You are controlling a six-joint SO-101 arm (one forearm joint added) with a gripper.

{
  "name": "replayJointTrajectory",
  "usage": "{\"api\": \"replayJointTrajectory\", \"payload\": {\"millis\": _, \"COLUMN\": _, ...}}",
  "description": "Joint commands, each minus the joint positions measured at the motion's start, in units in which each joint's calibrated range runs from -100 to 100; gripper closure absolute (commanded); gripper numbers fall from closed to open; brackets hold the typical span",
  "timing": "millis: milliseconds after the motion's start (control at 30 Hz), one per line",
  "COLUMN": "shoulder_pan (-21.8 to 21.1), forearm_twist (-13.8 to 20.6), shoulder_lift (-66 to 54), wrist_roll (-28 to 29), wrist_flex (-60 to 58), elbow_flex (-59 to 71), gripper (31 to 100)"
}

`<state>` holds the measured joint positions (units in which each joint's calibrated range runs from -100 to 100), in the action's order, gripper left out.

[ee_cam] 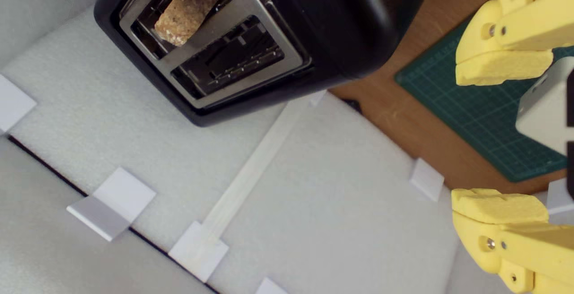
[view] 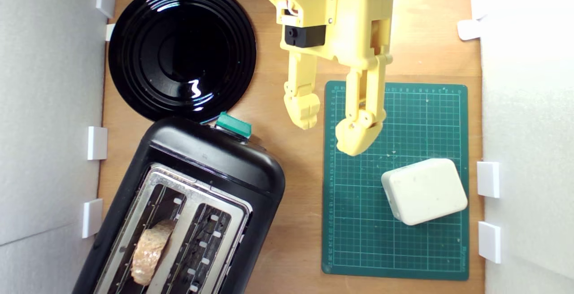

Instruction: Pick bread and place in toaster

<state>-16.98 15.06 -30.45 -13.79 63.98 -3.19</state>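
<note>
Golden-crusted bread (view: 151,251) stands in one slot of the toaster (view: 215,159), the slot toward the exterior view's left; placing looks done, retreat or lever press likely remains. Yellow claw (view: 332,135) hangs well apart from the toaster, over the edge of the green mat (view: 394,249), spread wide, holding nothing; white block (view: 423,191) sits near. Wrist view: bread (ee_cam: 190,9) pokes from the slot, other slot bare; fingertips (ee_cam: 502,67) parted, nothing between.
</note>
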Motion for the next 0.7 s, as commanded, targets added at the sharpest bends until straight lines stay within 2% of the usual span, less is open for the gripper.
{"api": "replayJointTrajectory", "payload": {"millis": 0, "shoulder_pan": -0.83, "forearm_twist": -0.28, "shoulder_lift": -6.24, "wrist_roll": -2.24, "wrist_flex": -0.42, "elbow_flex": 7.23, "gripper": 56.1}}
{"api": "replayJointTrajectory", "payload": {"millis": 267, "shoulder_pan": -0.83, "forearm_twist": -0.37, "shoulder_lift": -14.81, "wrist_roll": -7.16, "wrist_flex": -0.42, "elbow_flex": 25.3, "gripper": 70.7}}
{"api": "replayJointTrajectory", "payload": {"millis": 533, "shoulder_pan": -0.83, "forearm_twist": -0.46, "shoulder_lift": -22.8, "wrist_roll": -10.35, "wrist_flex": -0.59, "elbow_flex": 40.37, "gripper": 81.5}}
{"api": "replayJointTrajectory", "payload": {"millis": 667, "shoulder_pan": -0.75, "forearm_twist": -2.82, "shoulder_lift": -27.7, "wrist_roll": -12.55, "wrist_flex": -0.59, "elbow_flex": 47.27, "gripper": 84.3}}
